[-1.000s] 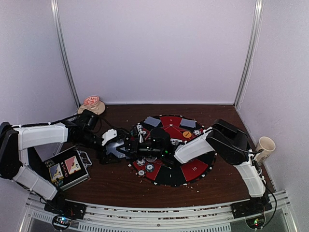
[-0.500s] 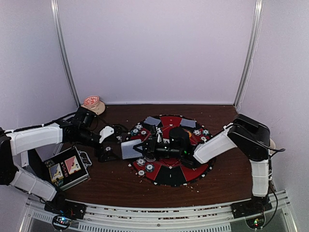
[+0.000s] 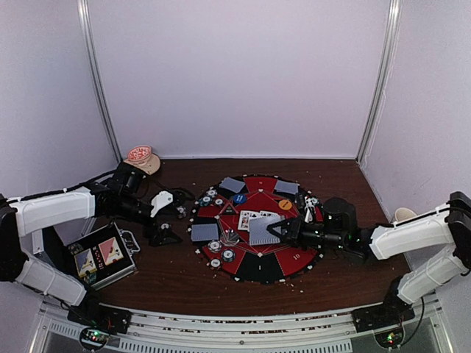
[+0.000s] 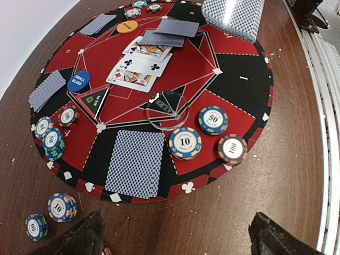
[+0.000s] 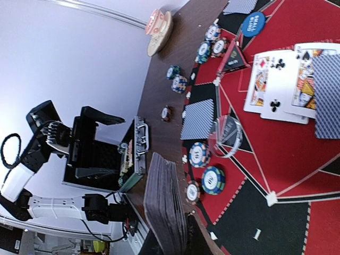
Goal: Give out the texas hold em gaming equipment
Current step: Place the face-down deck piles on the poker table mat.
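Observation:
A round red-and-black poker mat [image 3: 259, 271] carries face-down grey-blue card pairs, striped chips, a blue button [image 3: 239, 198] and an orange button [image 3: 285, 204]. Face-up cards [image 4: 141, 64] lie at its middle. My right gripper [image 3: 277, 230] is shut on the card deck [image 3: 263, 229], edge-on in the right wrist view [image 5: 167, 207], over the mat's centre. My left gripper [image 3: 163, 235] is open and empty, just off the mat's left edge. In the left wrist view its gripper [image 4: 178, 241] faces a card pair [image 4: 135, 162] and chips marked 10 [image 4: 185, 143], 50 [image 4: 213, 119] and 100 [image 4: 232, 149].
A metal case with card pictures [image 3: 99, 256] lies at the front left. A beige round object [image 3: 141, 158] sits at the back left. Three loose chips [image 4: 62, 206] lie on the wood beside the mat. A beige mug [image 3: 402, 215] stands at the right wall.
My right gripper has carried the deck from the mat's left side to its centre as the arm drew back right. A face-down card pair now lies on the mat's left sector. My left gripper stayed almost still.

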Motion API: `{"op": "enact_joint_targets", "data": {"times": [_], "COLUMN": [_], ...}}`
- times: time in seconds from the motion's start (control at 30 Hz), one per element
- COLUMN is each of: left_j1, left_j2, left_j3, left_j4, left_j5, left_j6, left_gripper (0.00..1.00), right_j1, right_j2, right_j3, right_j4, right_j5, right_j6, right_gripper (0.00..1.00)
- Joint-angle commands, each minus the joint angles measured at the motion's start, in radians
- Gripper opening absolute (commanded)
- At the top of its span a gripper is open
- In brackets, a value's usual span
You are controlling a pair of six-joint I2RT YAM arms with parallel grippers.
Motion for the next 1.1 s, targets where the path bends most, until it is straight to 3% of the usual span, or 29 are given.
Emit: {"op": "enact_joint_targets", "data": {"times": [0.0, 0.13, 0.4, 0.73, 0.9, 1.07], "left_j1": [0.010, 0.012, 0.011, 0.011, 0.011, 0.011], "left_j2": [-0.007, -0.009, -0.002, -0.004, -0.001, -0.004], "left_j3": [-0.004, -0.004, -0.003, -0.001, -0.002, -0.002], "left_j4": [0.027, 0.025, 0.024, 0.024, 0.024, 0.024], "left_j5": [0.018, 0.017, 0.022, 0.020, 0.020, 0.019], "left_j6": [-0.006, -0.007, -0.006, -0.006, -0.006, -0.006], "left_gripper": [0.98, 0.98, 0.98, 0.98, 0.98, 0.98], "right_j1": [-0.005, -0.005, -0.009, -0.027, -0.031, -0.031], "right_j2": [-0.111, -0.192, -0.306, -0.349, -0.297, -0.306], "right_j3": [-0.041, -0.077, -0.190, -0.174, -0.157, -0.122], "right_j4": [-0.260, -0.411, -0.537, -0.744, -0.788, -0.897], "right_j5": [0.050, 0.097, 0.131, 0.205, 0.249, 0.329], "right_j6": [-0.062, -0.078, -0.049, -0.075, -0.090, -0.094], "right_gripper": [0.00, 0.00, 0.00, 0.00, 0.11, 0.34]}}
